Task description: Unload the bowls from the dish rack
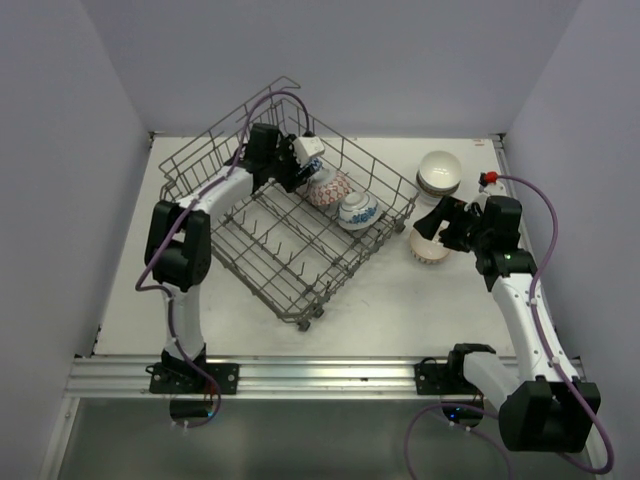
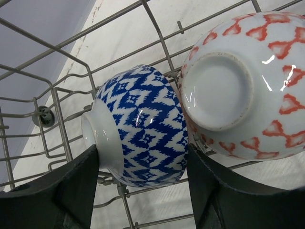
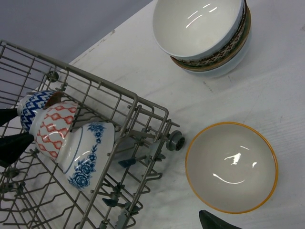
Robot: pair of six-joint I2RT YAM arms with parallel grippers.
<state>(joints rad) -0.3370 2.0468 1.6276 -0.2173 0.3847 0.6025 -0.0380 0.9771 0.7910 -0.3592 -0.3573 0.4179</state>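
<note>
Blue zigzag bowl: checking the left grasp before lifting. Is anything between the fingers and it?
Nothing between them: the left gripper has its fingers against the blue zigzag bowl at foot and rim. The red-patterned bowl touches its rim, beside one finger.

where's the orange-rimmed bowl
Top view, right side: the orange-rimmed bowl sits upright on the table just right of the rack, nearer than the bowl stack.

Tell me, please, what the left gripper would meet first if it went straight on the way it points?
The blue zigzag bowl: it already sits between the fingers of the left gripper, apparently touching both. Beyond it come the wires of the dish rack, though depth is unclear.
</note>
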